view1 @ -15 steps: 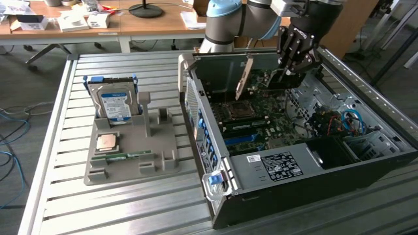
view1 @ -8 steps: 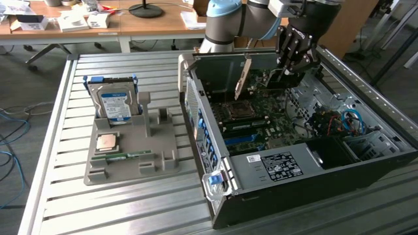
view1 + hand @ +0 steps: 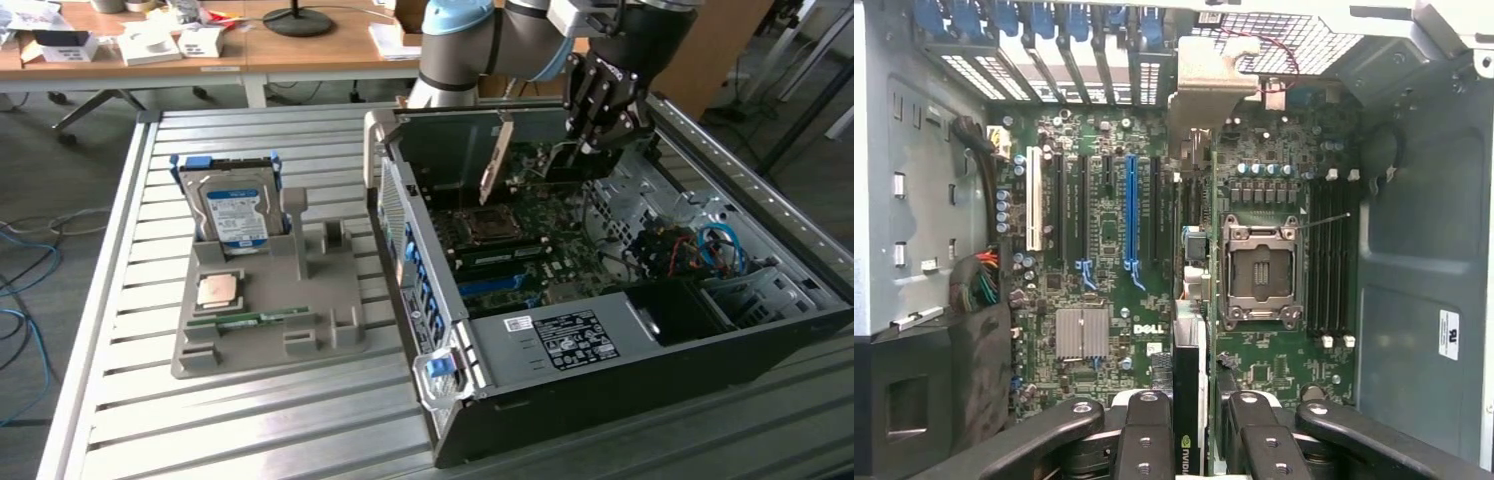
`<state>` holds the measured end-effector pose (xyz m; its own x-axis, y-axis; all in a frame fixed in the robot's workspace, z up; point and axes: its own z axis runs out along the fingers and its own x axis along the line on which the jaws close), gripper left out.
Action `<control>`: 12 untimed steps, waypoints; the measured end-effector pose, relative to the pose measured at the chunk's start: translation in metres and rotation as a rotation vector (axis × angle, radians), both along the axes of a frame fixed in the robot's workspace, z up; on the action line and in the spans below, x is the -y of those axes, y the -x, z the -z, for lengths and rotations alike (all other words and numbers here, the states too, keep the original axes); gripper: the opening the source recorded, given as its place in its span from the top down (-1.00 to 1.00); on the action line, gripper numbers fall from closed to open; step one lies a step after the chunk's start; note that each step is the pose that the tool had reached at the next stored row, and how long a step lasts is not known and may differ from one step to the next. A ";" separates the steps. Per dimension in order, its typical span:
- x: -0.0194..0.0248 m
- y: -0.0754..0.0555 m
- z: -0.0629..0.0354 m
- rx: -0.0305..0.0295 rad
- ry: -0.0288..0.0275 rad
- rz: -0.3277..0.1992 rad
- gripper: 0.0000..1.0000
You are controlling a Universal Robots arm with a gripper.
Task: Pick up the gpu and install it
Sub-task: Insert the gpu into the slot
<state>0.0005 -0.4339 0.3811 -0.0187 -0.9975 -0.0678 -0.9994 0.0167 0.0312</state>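
The gripper point(image 3: 1192, 422) was closed on the gpu point(image 3: 1190, 380), holding it on edge over the motherboard point(image 3: 1264, 352) inside the case point(image 3: 561, 410). If lowered tilted, its edge could strike board parts and be damaged.

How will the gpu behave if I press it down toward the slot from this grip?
Probably stiff: the gpu is a flat board standing straight on edge. The gripper seems to hold it near one end, so the bracket end may tilt under a push. Likely fragile: thin card, crowded motherboard beneath.
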 end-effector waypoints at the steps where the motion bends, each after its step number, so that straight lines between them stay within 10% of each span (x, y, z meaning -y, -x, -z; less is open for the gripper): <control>1: 0.0005 0.000 0.0000 -0.0001 0.0001 0.000 0.47; 12: 0.0101 0.000 0.0004 0.0000 -0.0002 0.003 0.47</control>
<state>0.0005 -0.4440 0.3807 -0.0216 -0.9975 -0.0680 -0.9993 0.0196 0.0313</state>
